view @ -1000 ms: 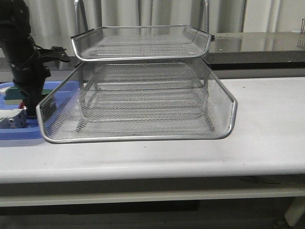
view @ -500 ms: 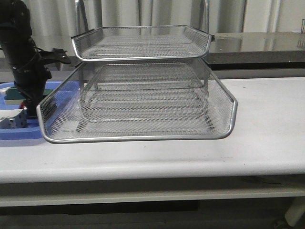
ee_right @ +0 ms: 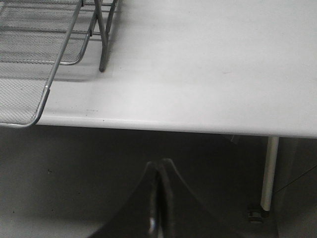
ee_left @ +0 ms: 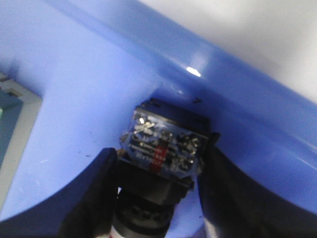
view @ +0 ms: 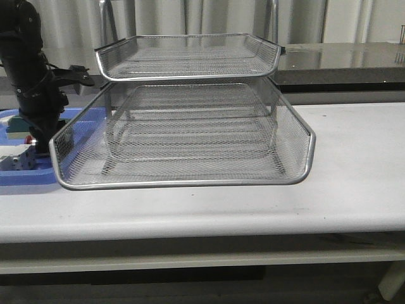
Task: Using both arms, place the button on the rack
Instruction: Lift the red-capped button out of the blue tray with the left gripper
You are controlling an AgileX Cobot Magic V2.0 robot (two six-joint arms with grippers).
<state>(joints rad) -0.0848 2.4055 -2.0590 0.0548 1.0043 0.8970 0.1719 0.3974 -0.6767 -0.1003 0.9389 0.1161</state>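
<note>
The left fingers point(ee_left: 96, 198) clamp the button point(ee_left: 163, 146) from both sides, low inside the blue tray point(ee_left: 89, 94) beside the rack point(view: 183, 133). The right fingers point(ee_right: 159, 196) are pressed together, out past the counter point(ee_right: 208, 64) edge.

- The rack point(view: 190, 126) is fine silver wire mesh with bright, polished chrome rims and thin metal legs.
- The blue tray point(ee_left: 99, 74) is smooth, glossy plastic that catches a small white glint.
- The button point(ee_left: 163, 146) has a black plastic body under a clear, shiny rear block.
- The table point(view: 354, 158) is a smooth, matt white surface.
- The left gripper point(ee_left: 158, 198) has dull black fingers.
</note>
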